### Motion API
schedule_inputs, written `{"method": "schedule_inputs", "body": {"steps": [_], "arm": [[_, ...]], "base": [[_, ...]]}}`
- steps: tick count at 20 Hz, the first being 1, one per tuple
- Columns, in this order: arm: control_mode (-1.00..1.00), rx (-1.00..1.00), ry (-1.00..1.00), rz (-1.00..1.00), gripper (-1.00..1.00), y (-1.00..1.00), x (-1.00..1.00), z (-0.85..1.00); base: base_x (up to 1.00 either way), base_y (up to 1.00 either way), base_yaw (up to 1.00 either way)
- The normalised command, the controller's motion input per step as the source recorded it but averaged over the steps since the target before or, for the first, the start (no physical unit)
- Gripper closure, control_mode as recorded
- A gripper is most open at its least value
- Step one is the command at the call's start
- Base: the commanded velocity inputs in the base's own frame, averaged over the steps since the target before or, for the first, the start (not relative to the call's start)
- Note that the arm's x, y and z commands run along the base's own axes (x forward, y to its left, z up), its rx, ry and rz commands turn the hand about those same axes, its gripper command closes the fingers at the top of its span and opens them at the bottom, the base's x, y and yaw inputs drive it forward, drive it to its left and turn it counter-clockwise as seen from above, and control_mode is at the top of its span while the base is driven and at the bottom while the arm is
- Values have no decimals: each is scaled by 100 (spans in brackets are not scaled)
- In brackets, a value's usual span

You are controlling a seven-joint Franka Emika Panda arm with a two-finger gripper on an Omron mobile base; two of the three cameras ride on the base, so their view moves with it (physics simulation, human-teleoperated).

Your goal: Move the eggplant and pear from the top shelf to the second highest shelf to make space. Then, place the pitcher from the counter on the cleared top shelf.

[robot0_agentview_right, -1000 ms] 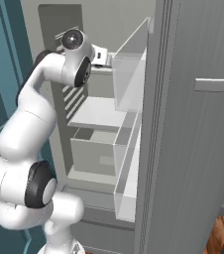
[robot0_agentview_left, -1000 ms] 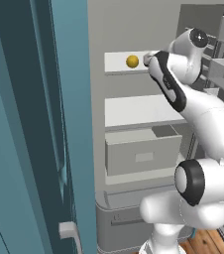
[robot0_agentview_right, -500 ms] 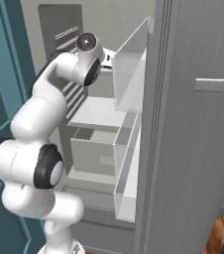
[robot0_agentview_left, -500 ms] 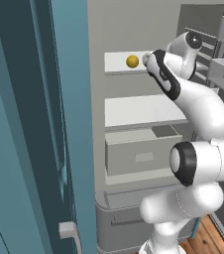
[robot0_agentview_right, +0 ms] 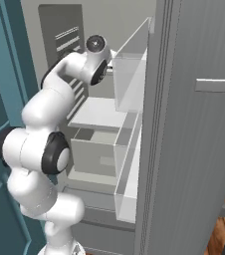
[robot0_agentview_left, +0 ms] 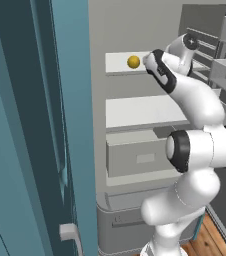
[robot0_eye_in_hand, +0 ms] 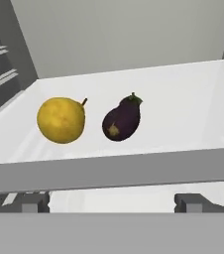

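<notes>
The golden-yellow pear (robot0_eye_in_hand: 61, 119) and the dark purple eggplant (robot0_eye_in_hand: 122, 119) lie side by side on the white top shelf (robot0_eye_in_hand: 183, 94), the pear to the eggplant's left in the hand view. My gripper (robot0_eye_in_hand: 112, 203) is open, level with the shelf's front edge and short of both fruits, touching neither. From the left base view the pear (robot0_agentview_left: 133, 61) sits on the top shelf (robot0_agentview_left: 117, 64), just left of my hand. The second highest shelf (robot0_agentview_left: 140, 111) lies bare below, over the grey drawer (robot0_agentview_left: 140, 157). The pitcher and counter are out of view.
The open fridge door with translucent bins (robot0_agentview_right: 132, 74) stands close on the arm's right. A tall teal panel (robot0_agentview_left: 35, 125) fills the left. Grey ribbed walls (robot0_eye_in_hand: 0, 79) bound the shelf's left side.
The arm's upper links have swung up and closer to the top shelf. The pear has stayed put and the gripper is still open.
</notes>
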Motion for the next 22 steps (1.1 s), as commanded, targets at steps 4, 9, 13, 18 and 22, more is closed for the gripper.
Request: {"method": "schedule_inputs", "body": {"steps": [4,9,13,18,22], "arm": [[-100,0,2,0,-100,-1,42,-13],[-100,0,3,0,-100,-9,43,-7],[-100,0,2,0,-100,-12,41,-1],[-100,0,2,0,-100,-6,39,-1],[-100,0,2,0,-100,0,33,-10]], "base": [[0,0,0],[0,0,0],[0,0,0],[0,0,0],[0,0,0]]}}
